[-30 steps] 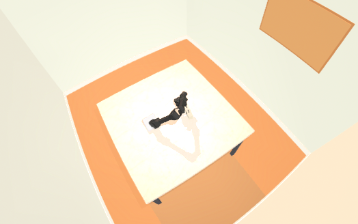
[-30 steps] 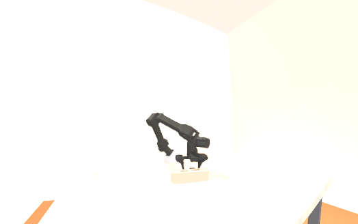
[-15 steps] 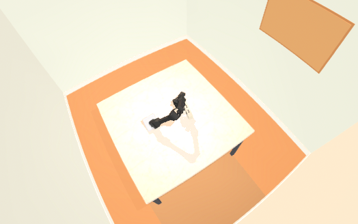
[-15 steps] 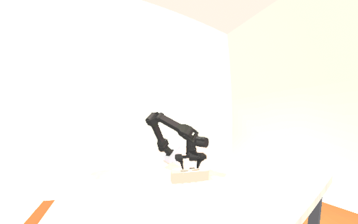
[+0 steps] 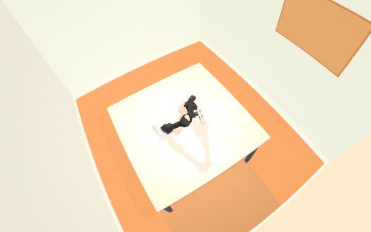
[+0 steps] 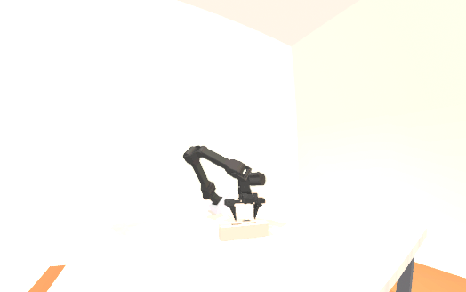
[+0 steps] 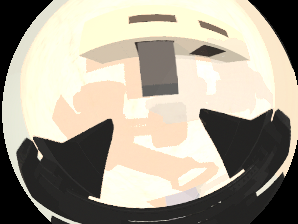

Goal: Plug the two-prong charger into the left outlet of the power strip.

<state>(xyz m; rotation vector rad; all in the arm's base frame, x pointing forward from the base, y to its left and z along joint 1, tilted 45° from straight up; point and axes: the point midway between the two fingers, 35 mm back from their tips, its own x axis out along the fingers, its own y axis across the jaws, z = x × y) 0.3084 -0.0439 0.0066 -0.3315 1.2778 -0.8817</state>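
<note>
Pale square table (image 5: 226,141) on orange floor. Black parallel-jaw gripper (image 6: 244,206) is spread wide, nothing held, straddling the white boxy two-prong charger (image 6: 244,213), seemingly seated upright in the cream rectangular power strip (image 6: 245,231), likely released.

High top, low exterior, perhaps near wrist.

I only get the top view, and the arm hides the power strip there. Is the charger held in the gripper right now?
Observer: No. The exterior view shows the gripper open, with its fingers on either side of the white charger but not clamped on it.
Operator: Where is the charger, then?
Observer: It stands upright on top of the cream power strip.
Operator: Are any slots still visible?
Observer: Yes. In the wrist view, dark slots show uncovered on the strip beyond the charger.
</note>
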